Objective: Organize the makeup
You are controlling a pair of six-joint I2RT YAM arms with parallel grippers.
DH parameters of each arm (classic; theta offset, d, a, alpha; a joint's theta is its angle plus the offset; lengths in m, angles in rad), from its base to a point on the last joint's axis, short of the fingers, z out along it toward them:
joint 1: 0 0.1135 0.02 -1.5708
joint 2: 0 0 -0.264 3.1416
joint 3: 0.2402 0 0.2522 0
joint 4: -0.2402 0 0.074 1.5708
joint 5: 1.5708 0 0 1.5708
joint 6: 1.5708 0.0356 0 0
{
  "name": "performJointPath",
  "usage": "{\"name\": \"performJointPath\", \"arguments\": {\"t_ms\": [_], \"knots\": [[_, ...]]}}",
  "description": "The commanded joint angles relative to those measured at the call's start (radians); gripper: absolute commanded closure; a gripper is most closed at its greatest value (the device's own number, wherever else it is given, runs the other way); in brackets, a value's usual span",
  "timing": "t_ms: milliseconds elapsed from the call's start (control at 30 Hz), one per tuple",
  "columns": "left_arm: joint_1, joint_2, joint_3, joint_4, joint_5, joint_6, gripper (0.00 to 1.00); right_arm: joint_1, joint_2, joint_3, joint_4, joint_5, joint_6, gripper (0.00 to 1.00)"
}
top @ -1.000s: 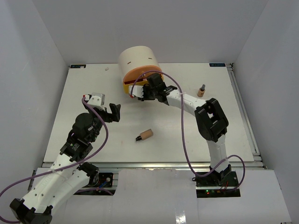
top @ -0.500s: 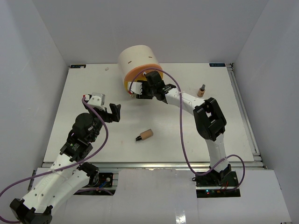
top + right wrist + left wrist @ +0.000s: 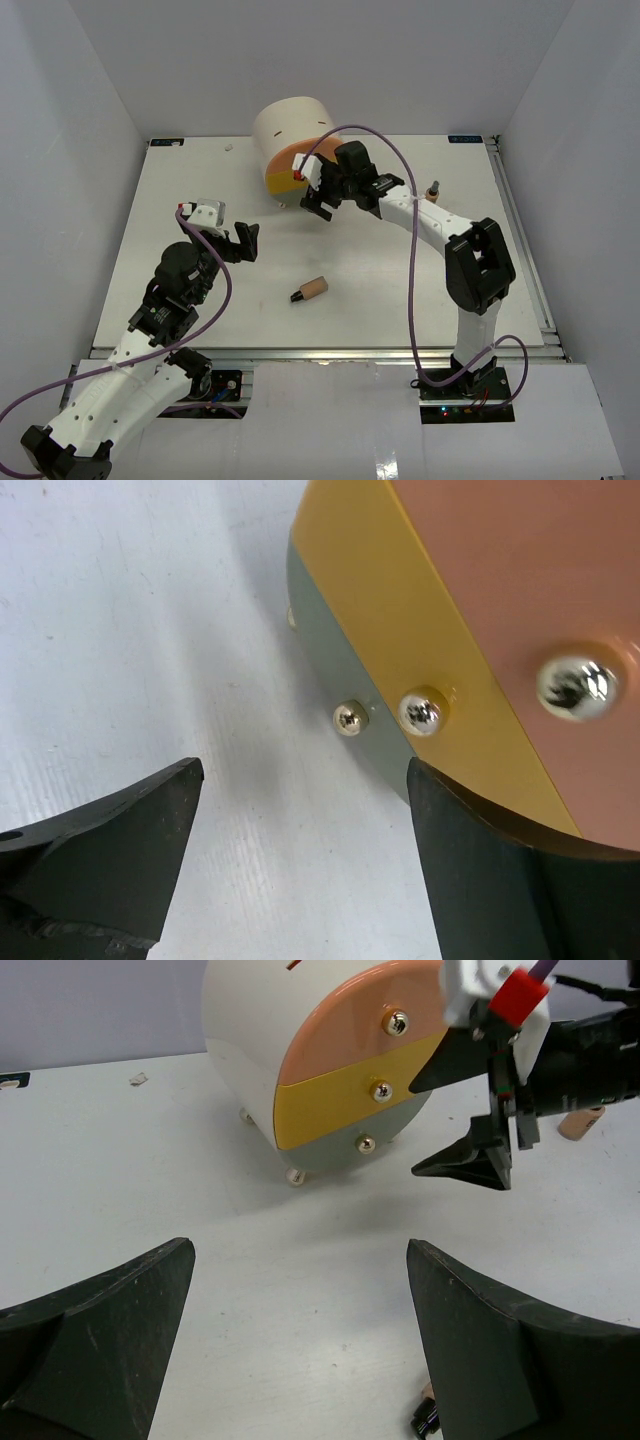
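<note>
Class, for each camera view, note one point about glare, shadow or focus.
Top external: even light, faint shadows, lying tan bottle sharp. Left wrist: drawer cylinder casts a soft shadow; knobs glint. Right wrist: orange drawer's knob glares, slightly blurred.

Bright, even light from above; soft shadows fall on the white surface (image 3: 200,190). The right wrist close-up is slightly blurred, with glare on the screws.

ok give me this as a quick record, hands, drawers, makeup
left hand: open, empty, above the table
right hand: open, empty, at the drawer fronts
drawer unit: orange, yellow and grey drawers look shut
bottle: tan, black cap, lying mid-table
second bottle: further right, too small to tell more
</note>
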Motion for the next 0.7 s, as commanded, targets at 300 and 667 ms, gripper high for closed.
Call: {"name": "performJointPath", "arguments": {"t_ms": [300,667], "knots": [[0.005,0.031,0.035,0.001,0.048,-0.019,0.02,-0.145,-0.056,-0.04,0.028,-0.2,0.253,0.1],[0.037,0.403,0.116,0.02,0.257,-0.421,0.02,-0.335,-0.243,-0.153,0.064,-0.273,0.651,0.08]]}}
